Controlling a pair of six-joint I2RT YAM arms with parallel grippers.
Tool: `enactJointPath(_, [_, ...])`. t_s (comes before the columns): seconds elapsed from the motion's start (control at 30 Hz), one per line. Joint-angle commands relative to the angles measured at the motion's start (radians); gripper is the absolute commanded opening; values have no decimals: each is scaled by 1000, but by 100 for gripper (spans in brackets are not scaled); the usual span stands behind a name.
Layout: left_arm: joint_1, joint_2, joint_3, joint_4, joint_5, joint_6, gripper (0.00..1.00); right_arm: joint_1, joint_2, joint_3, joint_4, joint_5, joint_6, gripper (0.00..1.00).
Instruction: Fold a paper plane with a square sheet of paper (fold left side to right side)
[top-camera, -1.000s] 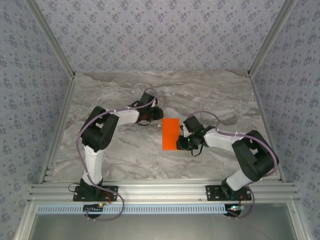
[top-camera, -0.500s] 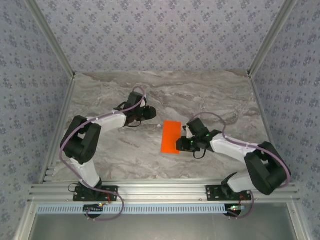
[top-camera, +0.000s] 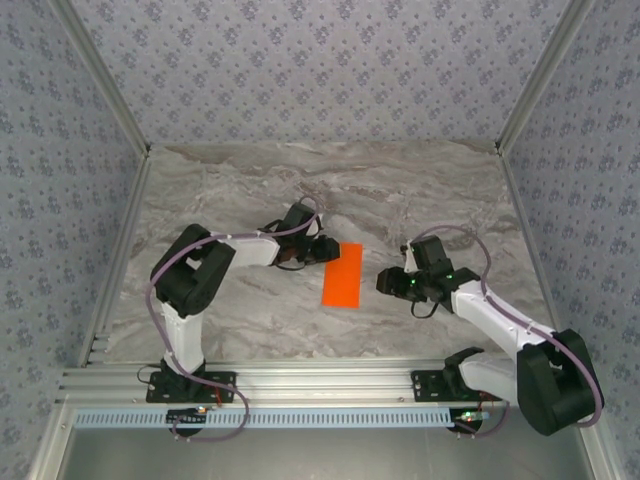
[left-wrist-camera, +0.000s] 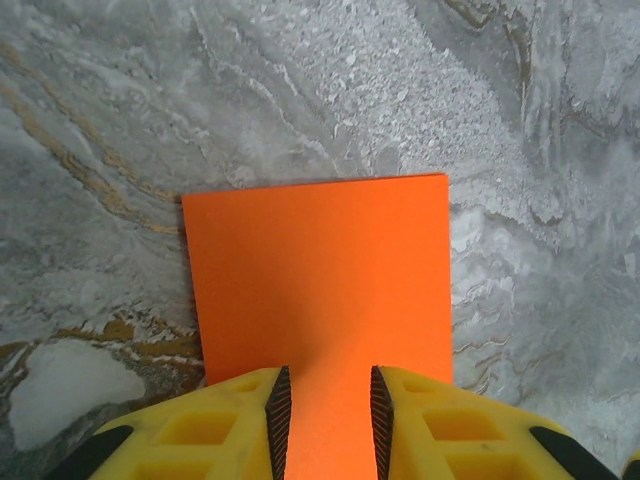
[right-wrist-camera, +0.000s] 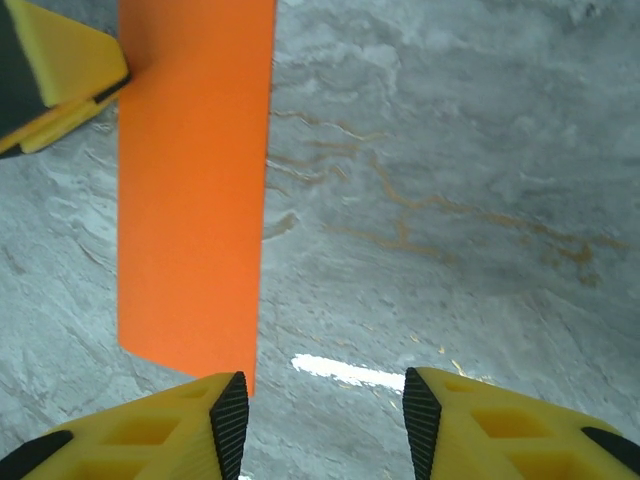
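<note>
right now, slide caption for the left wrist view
Open left tool over an edge of the orange paper on the table

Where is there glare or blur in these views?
Right wrist: a white glare streak on the table ahead of the right pincer, beside the orange paper; otherwise sharp. Left wrist: paper evenly lit, crisp. Top external: soft even light, no blur.

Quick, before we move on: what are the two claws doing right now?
Left gripper: open a little, over the edge of the thin bright orange paper rectangle.
Right gripper: open, holding nothing.
</note>
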Motion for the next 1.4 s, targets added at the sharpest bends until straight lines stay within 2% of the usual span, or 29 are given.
enactJointPath(0.0, [-9,-47,-8,-13,-25,-5,30,-7,-13,-14,-31,-12,-19,50])
enactJointPath(0.33, [-20,-41,-39,-42,-22,0,30,-10,24,-15,-4,-40,-18,52])
enactJointPath(0.67, [-25,-33,-42,-115,-97,10,30,9,100,-21,151,-205,114,55])
enactJointPath(1.03, [-33,-36,-58,-109,-107,11,29,70,247,9,292,-235,250,53])
enactJointPath(1.37, [-35,-36,-59,-101,-104,7,29,102,322,34,321,-214,289,49])
